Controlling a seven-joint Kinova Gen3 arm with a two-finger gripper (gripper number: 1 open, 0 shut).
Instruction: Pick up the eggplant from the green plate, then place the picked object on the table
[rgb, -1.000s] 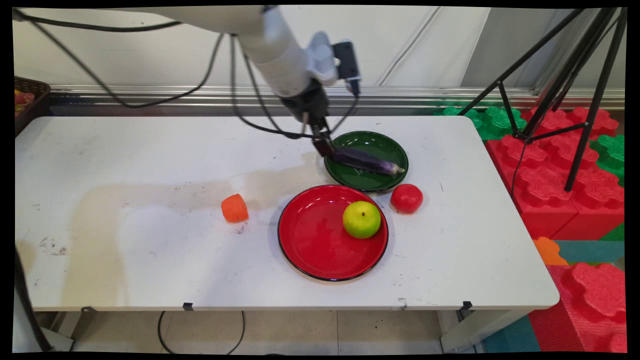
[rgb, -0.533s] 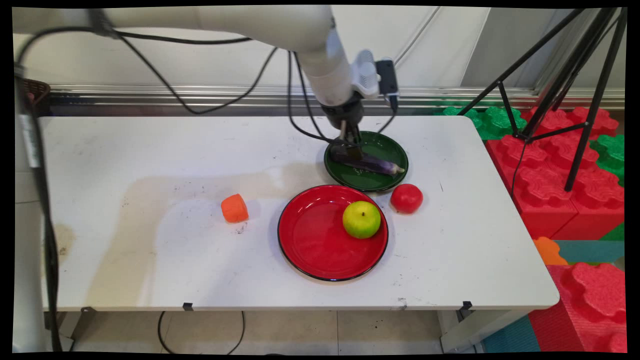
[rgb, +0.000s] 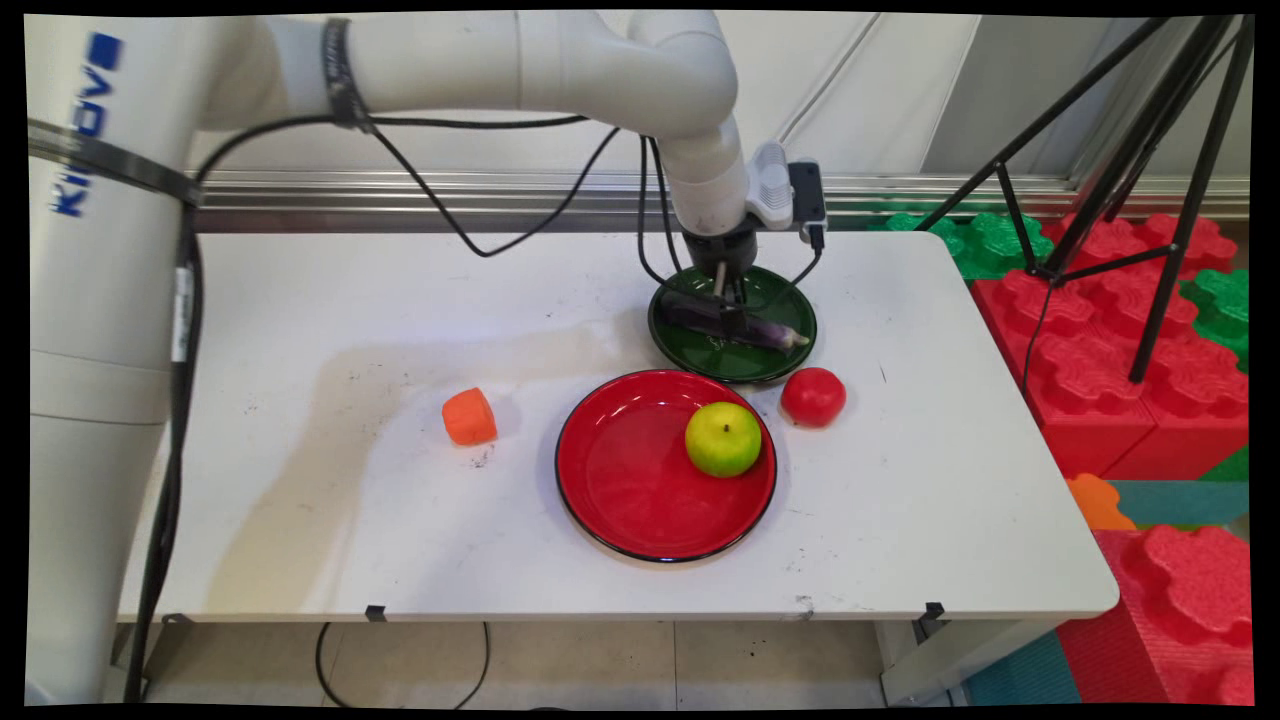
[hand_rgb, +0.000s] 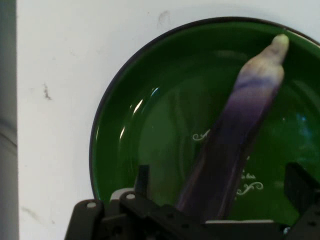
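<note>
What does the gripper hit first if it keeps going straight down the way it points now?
Most likely the purple eggplant: the gripper points down at it, fingers open on either side of its dark end. Under it lies the green plate. How much gap remains above the eggplant is unclear.

open table (rgb: 300, 330) left of orange piece (rgb: 469, 416), tomato (rgb: 813, 396) beside green plate (rgb: 765, 365)

claw (rgb: 729, 306) low over purple eggplant (rgb: 735, 324) on green plate (rgb: 735, 362), behind red plate (rgb: 640, 500)
</note>
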